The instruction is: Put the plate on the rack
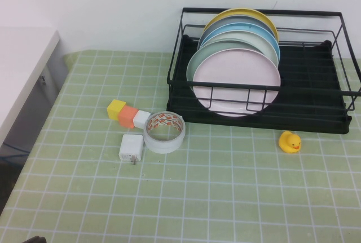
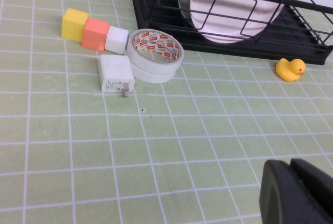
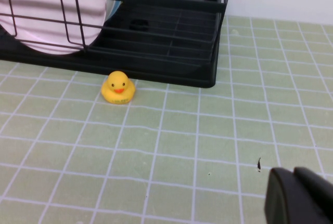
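The pale pink plate stands upright at the front of the black wire rack, with mint-green, white, blue and yellow plates stacked upright behind it. The plate also shows in the left wrist view and the right wrist view. My left gripper is shut and empty, high over the tablecloth, well in front of the rack. My right gripper is shut and empty, over the cloth in front of the rack's right end. Neither gripper shows in the high view.
A yellow rubber duck sits just in front of the rack. A tape roll, a white charger and yellow, orange and white blocks lie left of centre. A white shelf borders the table's left side.
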Controlling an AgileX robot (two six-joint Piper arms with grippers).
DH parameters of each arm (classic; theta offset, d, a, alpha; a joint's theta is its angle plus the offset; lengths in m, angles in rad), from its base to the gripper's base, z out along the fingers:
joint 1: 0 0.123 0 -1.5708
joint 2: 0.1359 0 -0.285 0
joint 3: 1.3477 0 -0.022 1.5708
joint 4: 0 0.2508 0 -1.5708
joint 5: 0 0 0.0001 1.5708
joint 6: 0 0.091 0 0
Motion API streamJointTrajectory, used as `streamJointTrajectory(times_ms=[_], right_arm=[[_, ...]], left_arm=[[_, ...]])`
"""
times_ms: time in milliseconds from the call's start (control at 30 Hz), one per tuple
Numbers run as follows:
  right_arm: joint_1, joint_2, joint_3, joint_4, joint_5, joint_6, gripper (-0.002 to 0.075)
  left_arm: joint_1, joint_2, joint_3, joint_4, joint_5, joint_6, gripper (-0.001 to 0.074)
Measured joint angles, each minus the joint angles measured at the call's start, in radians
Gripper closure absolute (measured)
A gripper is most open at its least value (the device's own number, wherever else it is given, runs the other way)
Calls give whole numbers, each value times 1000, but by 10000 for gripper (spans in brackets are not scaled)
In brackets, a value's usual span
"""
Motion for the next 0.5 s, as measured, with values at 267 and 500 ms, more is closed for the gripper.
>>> streamJointTrajectory(times_ms=[267,500], right_arm=[[0,0,0,-2,1,0,726],[0,0,-2,-3,2,0,726]], left_arm=[[-12,-43,31,95,-67,-38,736],[-63,-185,179,556,-289,-588,736]])
